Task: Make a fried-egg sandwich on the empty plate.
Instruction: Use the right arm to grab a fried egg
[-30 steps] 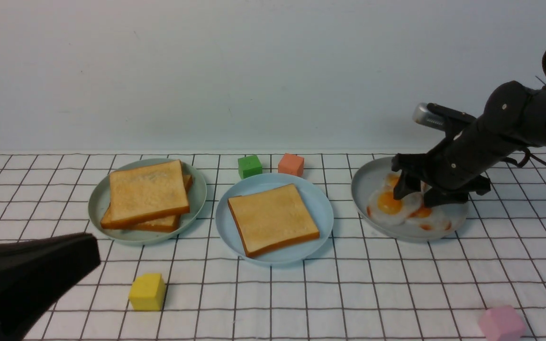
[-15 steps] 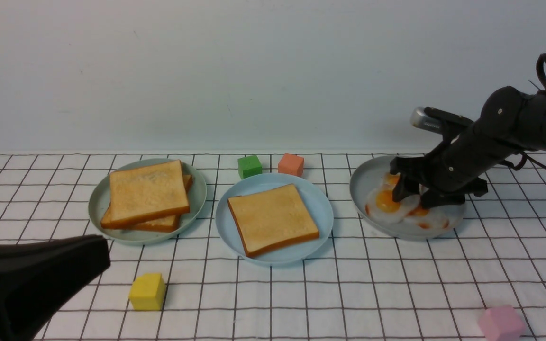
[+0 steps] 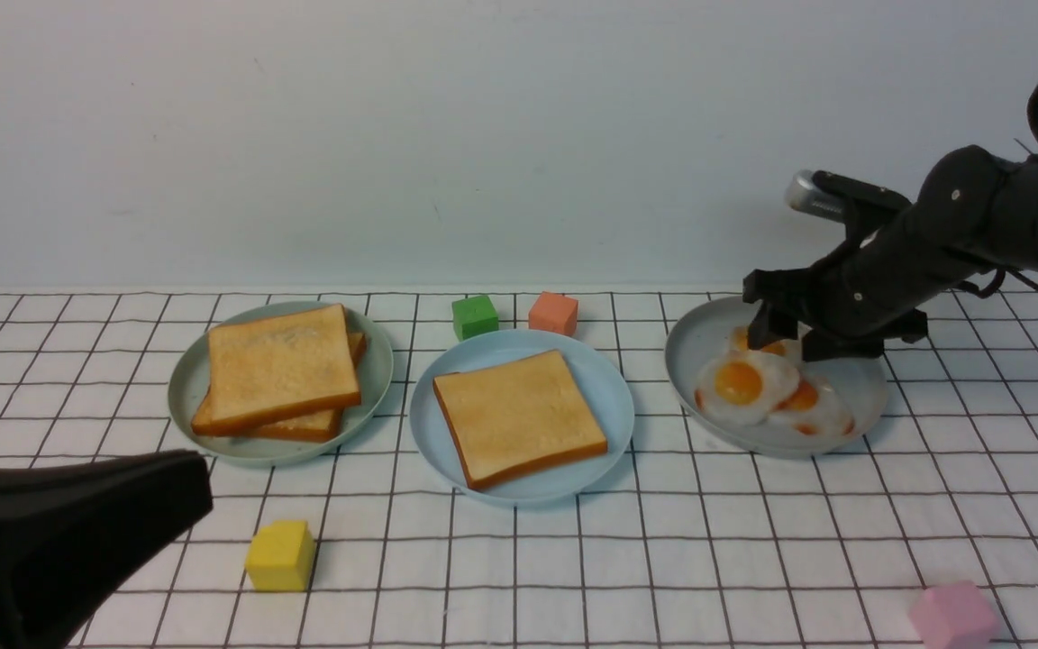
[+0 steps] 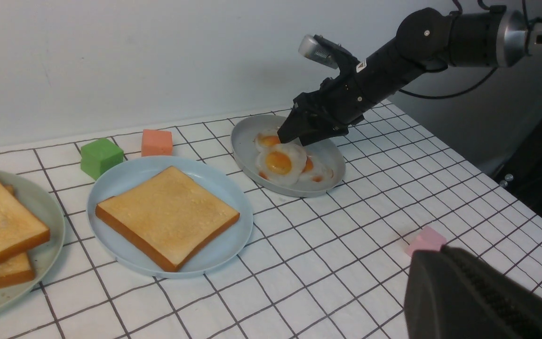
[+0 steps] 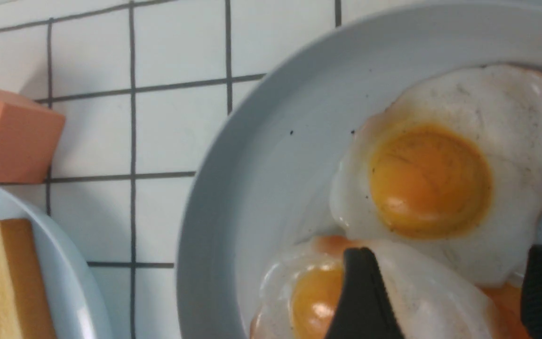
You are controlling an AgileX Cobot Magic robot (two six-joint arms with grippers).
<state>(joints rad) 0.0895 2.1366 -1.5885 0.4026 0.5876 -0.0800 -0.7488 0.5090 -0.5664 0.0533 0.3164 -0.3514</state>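
Observation:
The sky-blue plate (image 3: pixel 607 389) stands mid-table with one toast slice (image 3: pixel 519 416) flat on it; both also show in the left wrist view, the plate (image 4: pixel 111 188) and the toast (image 4: pixel 167 216). Several fried eggs (image 3: pixel 744 386) lie overlapping on the grey plate (image 3: pixel 690 347) at the right. My right gripper (image 3: pixel 794 347) hangs open and empty just above the back eggs; in the right wrist view (image 5: pixel 454 301) its fingers straddle an egg white without gripping it. My left gripper (image 3: pixel 199 482) is shut and empty, high at the near left.
A pale green plate (image 3: pixel 190 379) at the left holds two stacked toast slices (image 3: pixel 280 365). A green cube (image 3: pixel 475 316) and a salmon cube (image 3: pixel 553 313) sit behind the blue plate. A yellow cube (image 3: pixel 280 555) and a pink cube (image 3: pixel 953 615) lie near the front.
My right gripper has shifted slightly over the eggs, still open; the eggs stay on the grey plate. My left gripper has edged slightly right.

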